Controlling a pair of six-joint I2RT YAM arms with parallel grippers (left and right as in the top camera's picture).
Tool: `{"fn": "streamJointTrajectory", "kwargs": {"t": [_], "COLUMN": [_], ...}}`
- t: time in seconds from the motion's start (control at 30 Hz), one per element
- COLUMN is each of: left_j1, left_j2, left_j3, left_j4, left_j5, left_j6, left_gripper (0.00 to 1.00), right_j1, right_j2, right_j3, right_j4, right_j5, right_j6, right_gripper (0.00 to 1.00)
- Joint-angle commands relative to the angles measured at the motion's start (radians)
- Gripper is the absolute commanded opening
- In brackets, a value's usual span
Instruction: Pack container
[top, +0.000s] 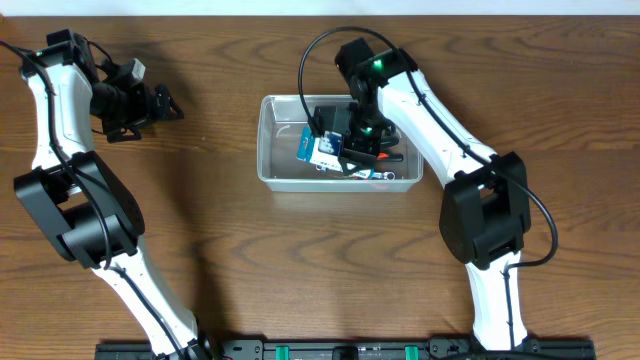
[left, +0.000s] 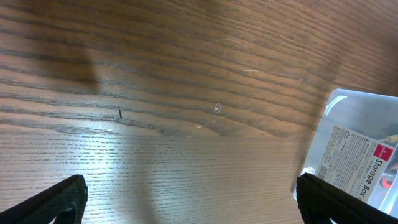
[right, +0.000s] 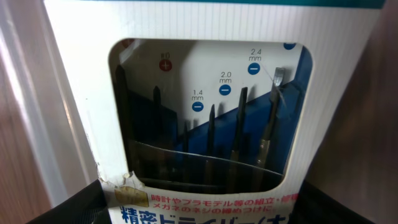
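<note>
The clear plastic container stands at the table's middle. My right gripper is down inside it, shut on a blue-and-white screwdriver box. In the right wrist view the box fills the frame, with several small screwdrivers behind its window, and my fingers press on its two sides. My left gripper is open and empty at the far left, above bare table. In the left wrist view its fingers are spread wide, and the container's corner with its "Storage Box" label shows at the right.
Other small tools lie in the container's right half, among them a metal wrench and dark, red-marked pieces under my right gripper. A black rail runs along the table's front edge. The wooden table surrounds the container.
</note>
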Motion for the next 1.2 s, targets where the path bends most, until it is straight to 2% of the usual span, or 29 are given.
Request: {"fn": "streamJointTrajectory", "kwargs": {"t": [0.0,0.13,0.23,0.33,0.4,0.47,0.57,0.63,0.77,0.9,1.07,1.17], "left_j1": [0.002,0.002,0.002,0.002,0.002,0.002,0.002,0.002,0.002,0.002,0.002,0.002], "left_j2": [-0.030,-0.030,-0.030,-0.030,-0.030,-0.030,-0.030,-0.030,-0.030,-0.030,-0.030,-0.030], "left_j3": [0.020,0.020,0.020,0.020,0.020,0.020,0.020,0.020,0.020,0.020,0.020,0.020], "left_j4": [-0.002,-0.002,-0.003,-0.002,-0.002,-0.002,-0.002,-0.003,-0.003,-0.002,-0.002,-0.002], "left_j5": [-0.005,-0.005,-0.005,-0.005,-0.005,-0.005,-0.005,-0.005,-0.005,-0.005,-0.005,-0.005], "left_j6": [0.001,0.001,0.001,0.001,0.001,0.001,0.001,0.001,0.001,0.001,0.001,0.001], "left_gripper": [0.98,0.98,0.98,0.98,0.98,0.98,0.98,0.98,0.98,0.98,0.98,0.98], "right_j1": [-0.008,-0.016,-0.026,-0.032,-0.034,-0.035,-0.036,-0.037,-0.037,-0.037,-0.037,-0.042], "right_j2": [-0.029,-0.029,-0.029,-0.029,-0.029,-0.029,-0.029,-0.029,-0.029,-0.029,-0.030,-0.031], "right_j3": [-0.029,-0.037,-0.037,-0.037,-0.037,-0.037,-0.037,-0.037,-0.034,0.019,0.228,0.395], "right_j4": [0.013,0.031,0.049,0.053,0.053,0.055,0.069,0.075,0.076,0.070,0.000,-0.064], "right_j5": [-0.003,0.014,0.014,0.014,0.014,0.014,0.014,0.014,0.014,0.009,0.002,0.019], "right_j6": [-0.010,-0.003,0.017,0.020,0.020,0.020,0.039,0.043,0.055,0.151,0.324,0.360], "right_gripper": [0.47,0.51,0.63,0.67,0.78,0.82,0.95,0.99,0.99,0.99,0.99,0.99]}}
